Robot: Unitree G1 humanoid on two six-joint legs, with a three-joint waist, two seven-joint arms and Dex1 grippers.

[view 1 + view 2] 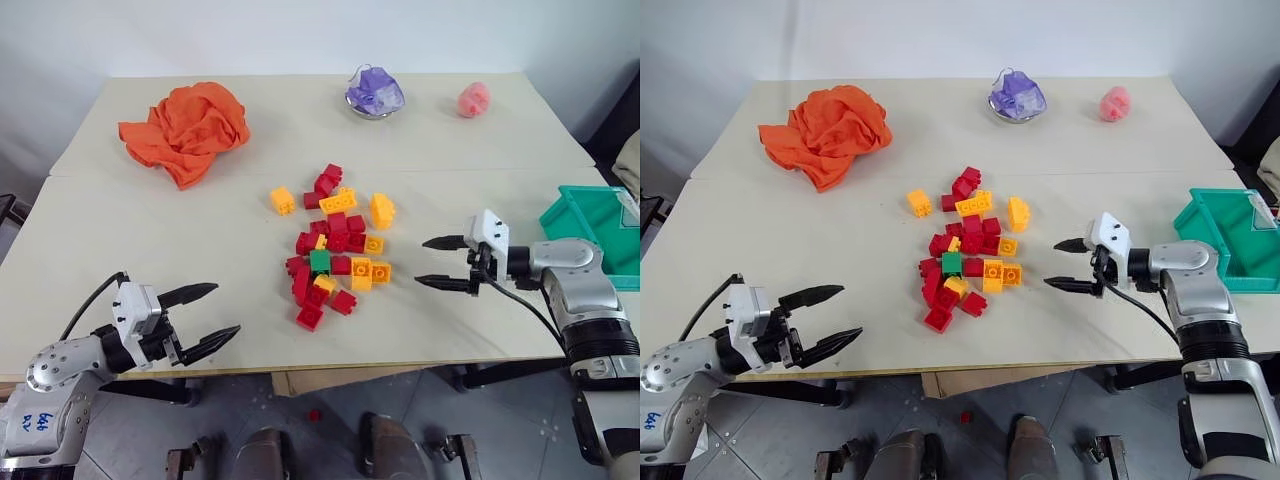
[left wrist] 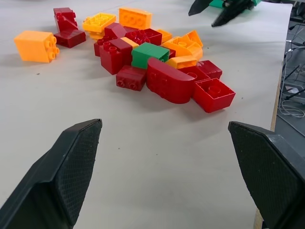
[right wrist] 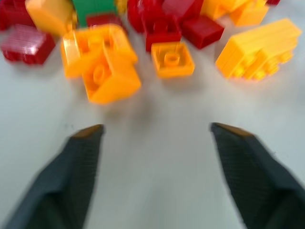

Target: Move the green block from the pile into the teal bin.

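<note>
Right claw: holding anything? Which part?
Nothing. The right claw is open and empty beside the pile of plastic bricks; the small green studded plastic block sits there untouched.

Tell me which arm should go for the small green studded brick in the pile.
Right, probably. The right claw is open beside the pile of plastic bricks, pointing at it, with the teal plastic bin on its side. The small green studded brick lies mid-pile. The open left claw sits farther away, at the table's near edge.

The green block sits among red, yellow and orange bricks in the pile. The bin is teal, the crumpled cloth orange.
</note>
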